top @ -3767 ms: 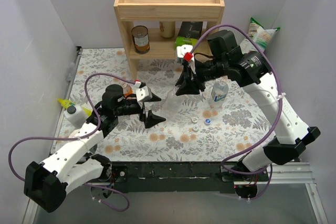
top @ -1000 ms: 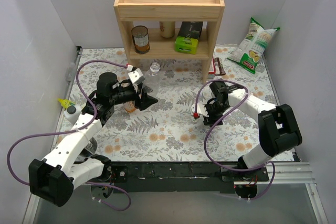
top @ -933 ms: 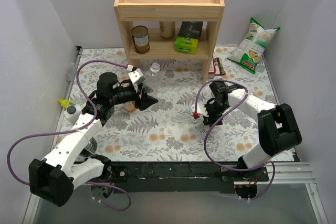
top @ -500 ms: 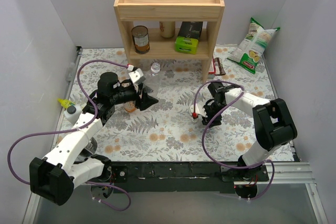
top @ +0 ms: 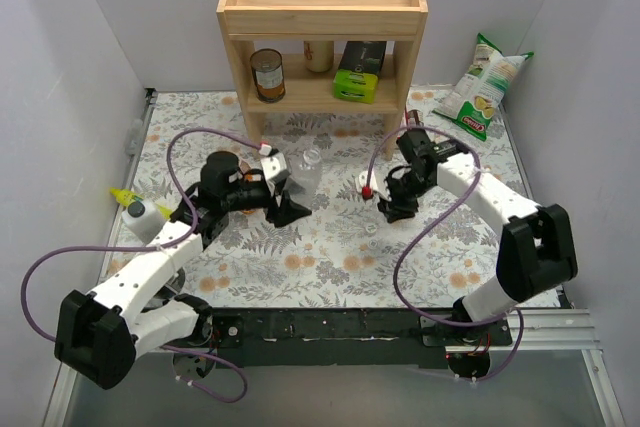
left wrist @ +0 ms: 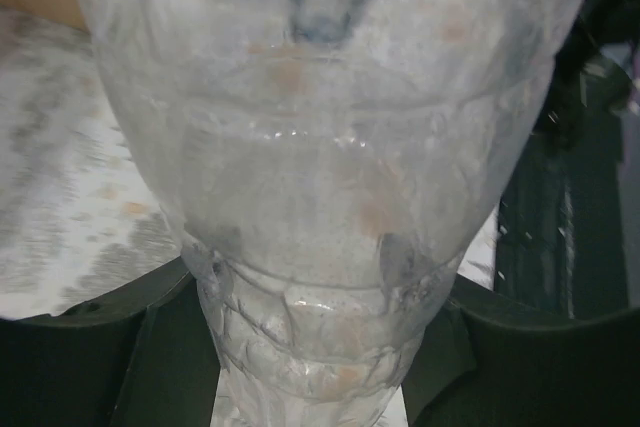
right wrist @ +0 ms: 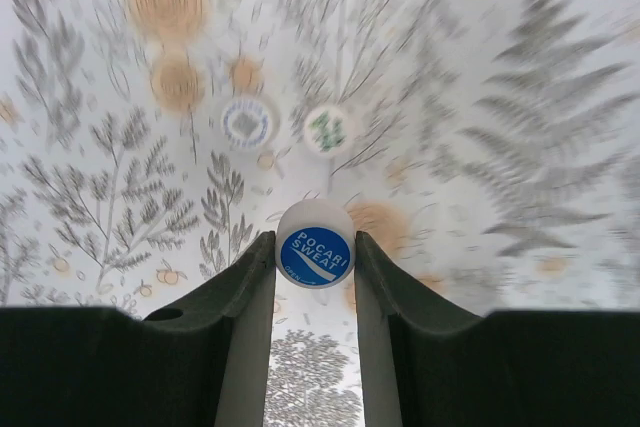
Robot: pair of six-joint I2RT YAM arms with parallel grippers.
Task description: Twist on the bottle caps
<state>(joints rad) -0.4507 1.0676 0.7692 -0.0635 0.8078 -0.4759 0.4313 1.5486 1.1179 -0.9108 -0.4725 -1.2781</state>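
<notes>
Plastic bottle [left wrist: 320, 147] in left jaws, cap [right wrist: 315, 257] in right jaws.

Blue-and-white cap [right wrist: 315, 256], clear bottle [left wrist: 320, 197], fern-and-flower tablecloth [right wrist: 480, 147], pale wooden shelf [top: 322, 7]

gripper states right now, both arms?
Left gripper: closed, holding the clear bottle.
Right gripper: closed, holding the blue-topped cap.
</notes>
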